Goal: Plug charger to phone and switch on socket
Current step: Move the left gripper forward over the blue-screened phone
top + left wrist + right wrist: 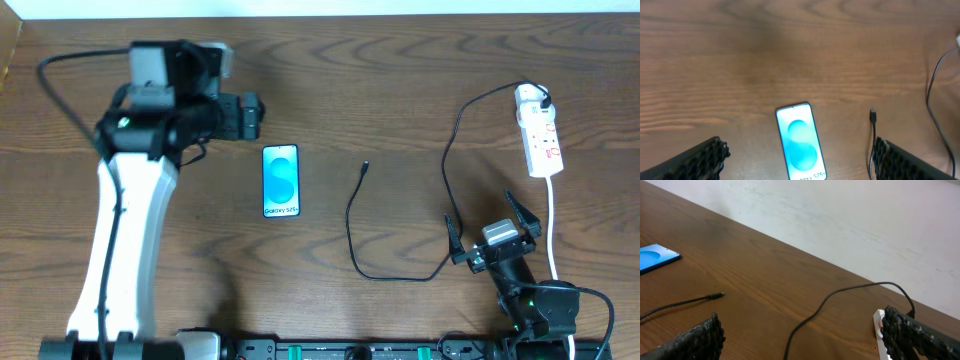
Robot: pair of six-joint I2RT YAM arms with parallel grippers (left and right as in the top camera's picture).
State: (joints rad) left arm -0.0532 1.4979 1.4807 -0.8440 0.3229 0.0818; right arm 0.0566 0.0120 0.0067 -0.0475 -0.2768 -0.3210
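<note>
The phone [281, 181] lies flat, screen up, left of the table's centre. The charger [352, 225] runs from its connector tip [366, 167], right of the phone, in a loop to its plug [543, 100] in the socket [538, 135] at the far right. My left gripper [249, 116] is open and empty, above and behind-left of the phone. In the left wrist view the phone [800, 142] and the tip [873, 116] lie between the open fingers [801, 150]. My right gripper [485, 220] is open and empty, near the cable [840, 292] and the socket [881, 330].
The socket's white cord [552, 220] runs toward the front edge, right of my right gripper. A black rail [350, 350] lines the table's front. A pale surface [865, 210] lies beyond the table's far edge.
</note>
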